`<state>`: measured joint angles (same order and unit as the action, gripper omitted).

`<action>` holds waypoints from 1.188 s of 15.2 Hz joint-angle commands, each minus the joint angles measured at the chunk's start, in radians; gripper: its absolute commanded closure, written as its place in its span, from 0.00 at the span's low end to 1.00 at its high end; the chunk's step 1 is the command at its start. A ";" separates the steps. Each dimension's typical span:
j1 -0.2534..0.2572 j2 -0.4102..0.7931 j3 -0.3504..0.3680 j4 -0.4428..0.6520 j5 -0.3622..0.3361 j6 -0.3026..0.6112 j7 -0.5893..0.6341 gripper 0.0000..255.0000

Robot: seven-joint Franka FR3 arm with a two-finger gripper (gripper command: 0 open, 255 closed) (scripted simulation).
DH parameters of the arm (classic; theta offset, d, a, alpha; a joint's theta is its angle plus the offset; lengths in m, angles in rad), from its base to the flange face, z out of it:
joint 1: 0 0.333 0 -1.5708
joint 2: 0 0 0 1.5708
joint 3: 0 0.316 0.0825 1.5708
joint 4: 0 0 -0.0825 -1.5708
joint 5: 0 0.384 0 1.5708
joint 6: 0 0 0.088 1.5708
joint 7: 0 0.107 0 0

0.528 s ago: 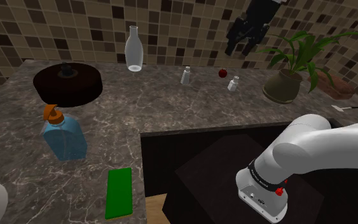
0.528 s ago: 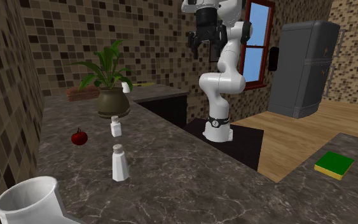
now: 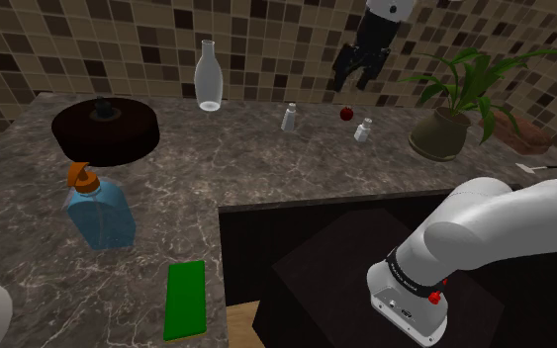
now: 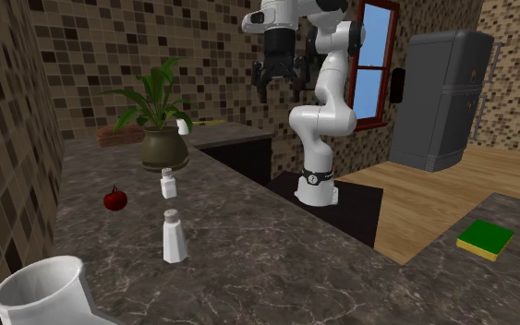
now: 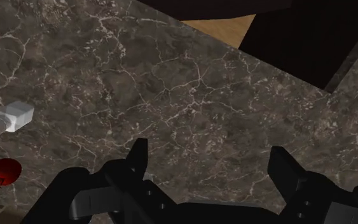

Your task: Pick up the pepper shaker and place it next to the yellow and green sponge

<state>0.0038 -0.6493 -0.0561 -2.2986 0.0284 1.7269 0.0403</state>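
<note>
Shoulder view: gripper point(image 3: 355, 79) hangs high over the back of the stone counter point(image 3: 266, 168), fingers spread, nothing in them.
Shaker by the plant point(image 3: 363, 130): white, upright on the counter, near the potted plant point(image 3: 454, 114).
Second shaker point(image 3: 290, 119): white, upright, toward this view's left; red fruit point(image 3: 346, 114) sits between the two. Cannot tell which one holds pepper.
Sponge point(image 3: 185, 299): green face up, flat at the counter's near edge, well apart from both shakers.

Second exterior view: gripper point(image 4: 281, 88) is up in the air, open, well above the counter.
Shaker by the plant point(image 4: 168, 183): upright, red fruit point(image 4: 114, 198) just beside it.
Second shaker point(image 4: 173, 237): upright, nearer the camera.
Sponge point(image 4: 485, 239): yellow and green, on a far stretch of counter at this view's right.

Wrist view: gripper point(image 5: 209, 149) has its fingers standing apart with bare counter between them.
Shaker point(image 5: 9, 119): white with a dotted cap, off to one side of the fingers, close to the red fruit point(image 5: 4, 172). Cannot tell which of the two it is.
</note>
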 commanded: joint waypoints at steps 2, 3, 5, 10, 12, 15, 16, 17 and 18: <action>0.001 0.092 -0.015 0.009 -0.020 0.077 -0.042 0.00; 0.000 0.125 -0.021 0.017 -0.027 0.100 -0.056 0.00; 0.000 0.193 -0.033 0.036 -0.038 0.146 -0.085 0.00; -0.002 0.371 -0.058 0.106 -0.059 0.245 -0.152 0.00; -0.004 0.444 -0.066 0.144 -0.065 0.279 -0.178 0.00; -0.007 0.557 -0.076 0.209 -0.070 0.322 -0.216 0.00; -0.008 0.594 -0.079 0.234 -0.072 0.335 -0.228 0.00; -0.010 0.632 -0.081 0.260 -0.073 0.346 -0.240 0.00; -0.011 0.671 -0.084 0.287 -0.073 0.356 -0.252 0.00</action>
<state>-0.0061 -0.0160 -0.1375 -2.0389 -0.0435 2.0735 -0.1993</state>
